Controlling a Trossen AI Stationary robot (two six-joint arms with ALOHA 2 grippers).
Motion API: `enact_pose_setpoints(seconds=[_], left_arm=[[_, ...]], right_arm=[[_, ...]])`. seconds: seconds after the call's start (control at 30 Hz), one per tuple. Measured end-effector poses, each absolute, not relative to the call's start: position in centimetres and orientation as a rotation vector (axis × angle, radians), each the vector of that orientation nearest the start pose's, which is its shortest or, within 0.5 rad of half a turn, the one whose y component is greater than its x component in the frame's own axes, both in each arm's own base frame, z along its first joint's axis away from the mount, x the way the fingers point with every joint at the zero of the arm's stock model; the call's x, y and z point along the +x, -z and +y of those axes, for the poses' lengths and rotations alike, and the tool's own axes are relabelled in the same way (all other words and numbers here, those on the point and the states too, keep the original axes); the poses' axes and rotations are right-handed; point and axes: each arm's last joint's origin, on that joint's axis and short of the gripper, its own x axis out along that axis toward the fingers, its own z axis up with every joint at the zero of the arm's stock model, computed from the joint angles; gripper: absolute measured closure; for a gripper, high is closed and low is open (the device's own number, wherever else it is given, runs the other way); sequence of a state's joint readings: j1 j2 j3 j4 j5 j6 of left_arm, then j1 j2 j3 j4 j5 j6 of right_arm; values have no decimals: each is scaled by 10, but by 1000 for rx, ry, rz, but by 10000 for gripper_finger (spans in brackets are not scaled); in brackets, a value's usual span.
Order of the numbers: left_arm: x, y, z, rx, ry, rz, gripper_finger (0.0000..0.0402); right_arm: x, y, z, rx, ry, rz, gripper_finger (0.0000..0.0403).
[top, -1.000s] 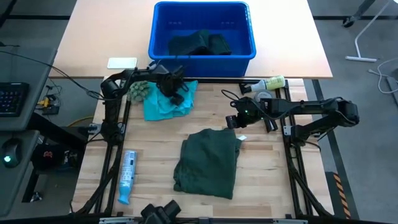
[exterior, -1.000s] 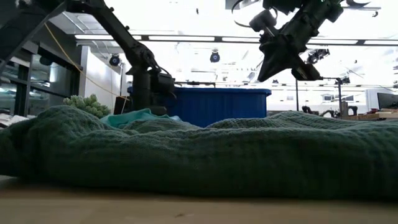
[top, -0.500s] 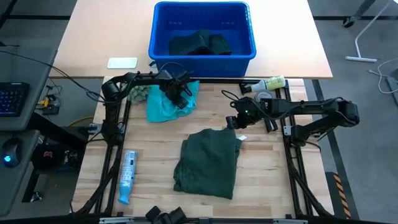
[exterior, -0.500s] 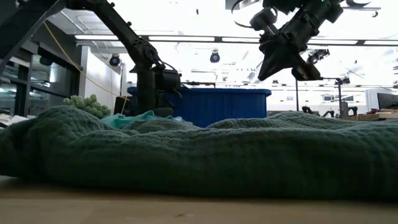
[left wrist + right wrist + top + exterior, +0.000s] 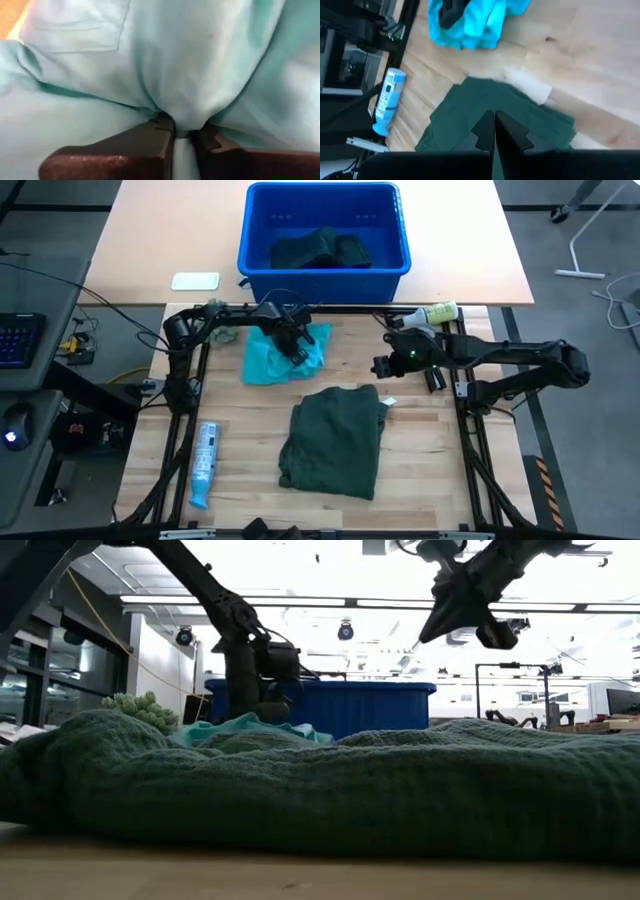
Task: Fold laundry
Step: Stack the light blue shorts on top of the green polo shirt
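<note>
At eleven o'clock on the surface [image 5: 430, 470], we hold the cyan shirt [image 5: 272, 356] with our left gripper [image 5: 297, 350] clamped on a pinch of it.
Our right gripper [image 5: 384, 366], fingers together, hangs at one o'clock above the green garment [image 5: 335, 438] lying mid-surface; next we likely drag the shirt clear to spread it flat.

Robot body, two arms. Left arm [image 5: 215, 313]: dark, near-black links, slim tubular forearm, bulkier rounded joint housings; thin black cable looping alongside the wrist. Left gripper [image 5: 182, 135]: two dark brownish-black fingers [image 5: 155, 145] with stepped, notched inner edges. Right arm [image 5: 520, 360]: same dark finish, thick rounded elbow housing, black cable running beside the forearm. Right gripper [image 5: 494, 131]: two flat black fingers tapering to pointed tips, notched along outer edges. From table height its wrist shows as an angular dark silhouette.
</note>
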State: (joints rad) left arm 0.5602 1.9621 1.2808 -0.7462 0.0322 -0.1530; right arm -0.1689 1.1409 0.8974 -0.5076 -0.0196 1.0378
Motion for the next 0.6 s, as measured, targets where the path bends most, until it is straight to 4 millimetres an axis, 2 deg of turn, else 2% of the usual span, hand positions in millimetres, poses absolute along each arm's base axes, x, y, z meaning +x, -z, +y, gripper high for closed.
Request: enact_pose_setpoints(seconds=[0.2,0.37,0.43,0.6], left_arm=[[291,-193,194,-536,-589,1233,401],[281,-229,186,-512,-585,1128,401],[277,-239,183,-505,-587,1107,401],[274,-248,176,-503,-567,1101,401]], right_arm=[[218,-286,-39,1021,563,553,403],[214,-290,-39,1004,582,527,403],[213,-290,-39,993,583,526,403],[213,-290,-39,989,586,525,403]])
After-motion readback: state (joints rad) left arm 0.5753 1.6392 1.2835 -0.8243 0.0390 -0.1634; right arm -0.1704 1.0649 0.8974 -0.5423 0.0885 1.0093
